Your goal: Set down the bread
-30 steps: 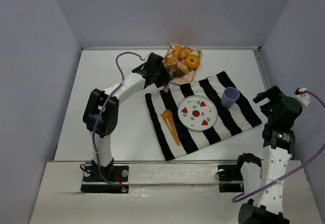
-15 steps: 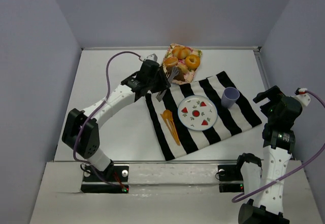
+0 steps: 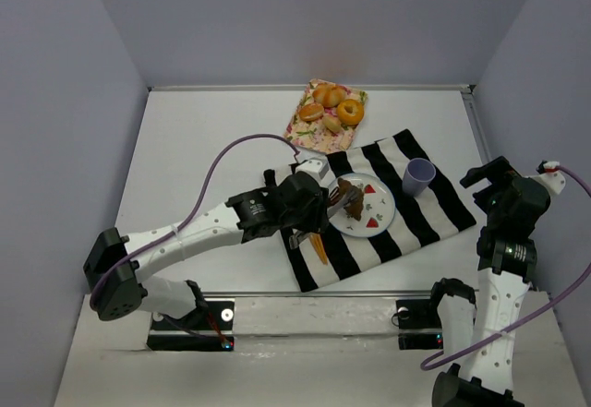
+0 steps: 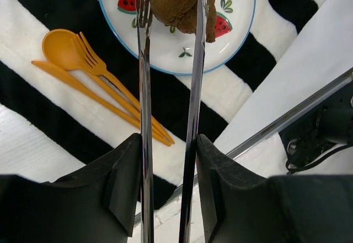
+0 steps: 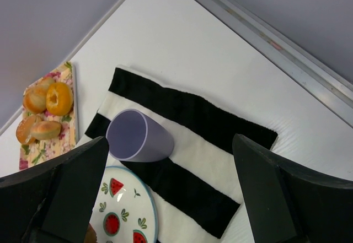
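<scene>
**Operator:** Where do things stand?

**Spotter:** On the worktop (image 3: 203, 149) the striped cloth (image 3: 434, 195) lies right of centre, reaching toward the near edge. The plate (image 3: 379, 206) sits in the cloth's middle. Your left gripper (image 4: 167, 144) is pressed onto the metal tongs (image 4: 144, 116), and their tips pinch the bread (image 4: 174, 0) over the plate's left half. Your right gripper (image 5: 169, 141) hangs spread and empty by the right edge.

**Operator:** Is the bread down yet?

**Spotter:** You can't tell from either view whether it touches the plate. It looks just above.

**Operator:** How do I set it well?

**Spotter:** Lower straight down until it rests on bare plate, inside the rim. Then ease your squeeze slowly so the tongs spring apart. The chunk is rough and may cling to the forked blade, so lift straight up, not sideways. Steer clear of the orange cutlery (image 4: 83, 66) just beside the plate's left rim.
</scene>
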Robot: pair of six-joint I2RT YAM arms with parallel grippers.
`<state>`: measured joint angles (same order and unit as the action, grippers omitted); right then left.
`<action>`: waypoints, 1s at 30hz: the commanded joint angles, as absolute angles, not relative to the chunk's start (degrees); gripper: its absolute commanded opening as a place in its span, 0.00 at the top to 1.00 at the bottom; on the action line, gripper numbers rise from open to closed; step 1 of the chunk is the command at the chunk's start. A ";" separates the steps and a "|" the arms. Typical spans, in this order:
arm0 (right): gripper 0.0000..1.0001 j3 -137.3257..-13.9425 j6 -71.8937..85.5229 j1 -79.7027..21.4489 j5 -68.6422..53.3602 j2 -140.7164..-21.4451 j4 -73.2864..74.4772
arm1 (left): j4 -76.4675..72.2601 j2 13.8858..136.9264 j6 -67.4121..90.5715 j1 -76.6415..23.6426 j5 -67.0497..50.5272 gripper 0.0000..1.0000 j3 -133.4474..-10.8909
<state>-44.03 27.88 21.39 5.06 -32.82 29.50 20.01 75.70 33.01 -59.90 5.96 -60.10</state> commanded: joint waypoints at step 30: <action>0.00 -43.77 27.51 21.71 4.75 -31.11 27.07 | 25.75 73.48 31.11 -56.02 29.08 0.29 -70.23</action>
